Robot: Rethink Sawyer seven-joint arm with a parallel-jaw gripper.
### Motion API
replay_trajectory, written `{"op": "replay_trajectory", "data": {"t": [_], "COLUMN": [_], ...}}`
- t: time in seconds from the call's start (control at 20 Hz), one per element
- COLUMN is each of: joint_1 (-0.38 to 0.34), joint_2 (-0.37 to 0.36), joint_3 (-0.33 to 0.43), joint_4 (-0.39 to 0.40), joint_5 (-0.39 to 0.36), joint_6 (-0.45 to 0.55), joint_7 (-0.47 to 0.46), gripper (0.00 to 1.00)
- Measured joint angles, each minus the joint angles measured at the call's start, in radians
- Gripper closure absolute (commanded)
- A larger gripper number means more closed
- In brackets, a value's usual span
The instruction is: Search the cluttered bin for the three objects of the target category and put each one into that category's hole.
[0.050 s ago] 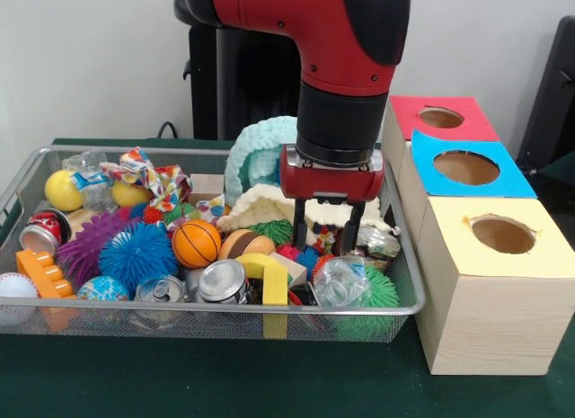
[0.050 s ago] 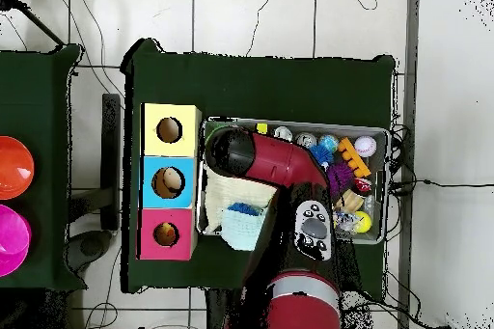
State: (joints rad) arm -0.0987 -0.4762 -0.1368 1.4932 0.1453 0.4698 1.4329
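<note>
Nearest us stands the yellow-topped box (image 1: pixel 497 283), with our wire bin (image 1: pixel 180 315) just beside it on the green surface (image 1: pixel 225 382). Our claw (image 1: pixel 326 227) hangs released, gripping nothing, low over the bin's box-side end. We cannot tell the target category; a crumpled clear bottle (image 1: pixel 340 281) lies directly beneath, slightly nearer the camera.
</note>
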Motion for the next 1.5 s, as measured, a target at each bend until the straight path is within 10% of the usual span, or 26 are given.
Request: {"op": "replay_trajectory", "data": {"t": [1.5], "joint_1": [0.051], "joint_2": [0.111], "joint_3": [0.000], "joint_4": [-0.070], "joint_5": [0.033], "joint_6": [0.000], "joint_7": [0.002], "gripper": [0.00]}}
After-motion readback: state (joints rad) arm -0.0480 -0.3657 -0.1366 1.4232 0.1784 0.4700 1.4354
